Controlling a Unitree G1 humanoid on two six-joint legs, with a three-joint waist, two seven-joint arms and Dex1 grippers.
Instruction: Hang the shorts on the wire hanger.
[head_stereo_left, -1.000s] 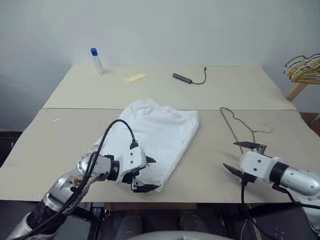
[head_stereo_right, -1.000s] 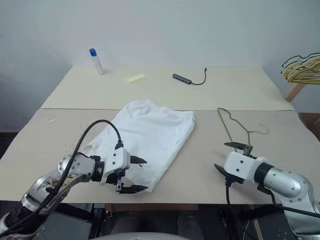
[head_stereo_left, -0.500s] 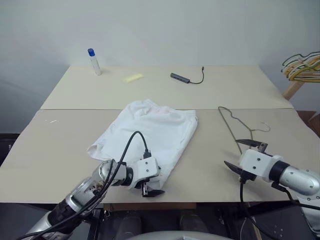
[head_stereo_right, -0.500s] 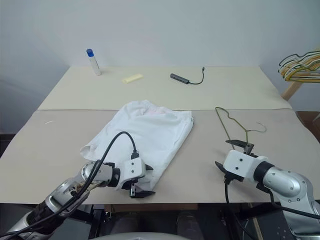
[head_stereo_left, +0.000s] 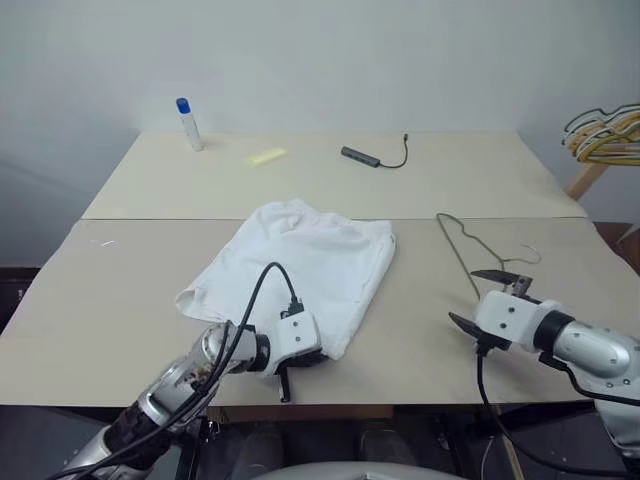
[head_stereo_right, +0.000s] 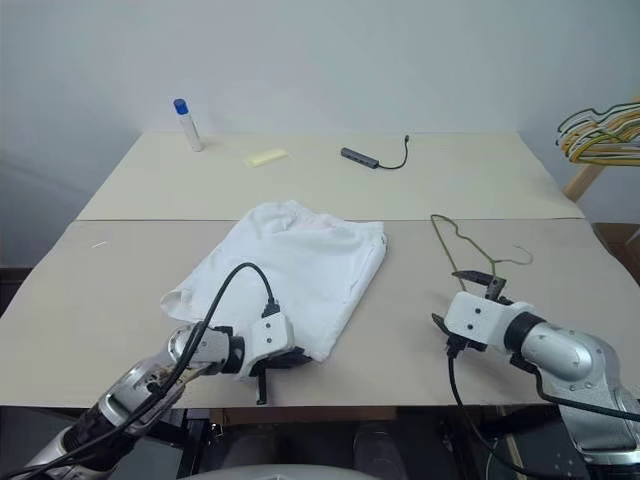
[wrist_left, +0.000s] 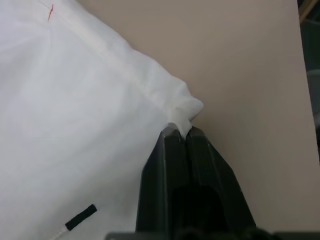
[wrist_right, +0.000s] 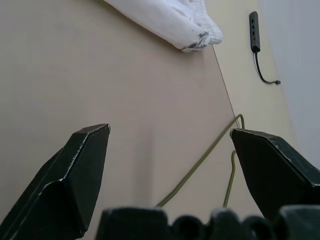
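Two steps are under way and the hanging itself is not yet done. At left, the left tool (wrist_left: 181, 134) is clamped shut on the near corner of the shorts (head_stereo_left: 310, 258); the wrist view shows a small fold of white cloth pinched between its fingertips. Apart from that corner, the shorts lie flat on the surface (head_stereo_left: 120, 290), spread from the corner toward the centre. At right, the wire hanger (head_stereo_left: 468, 250) lies flat on the surface, well apart from the shorts and untouched. The right tool (head_stereo_left: 487, 297) hovers at the hanger's near end with jaws spread wide and nothing between them. Judged remaining: grasp the hanger, lift the shorts, drape them over the wire
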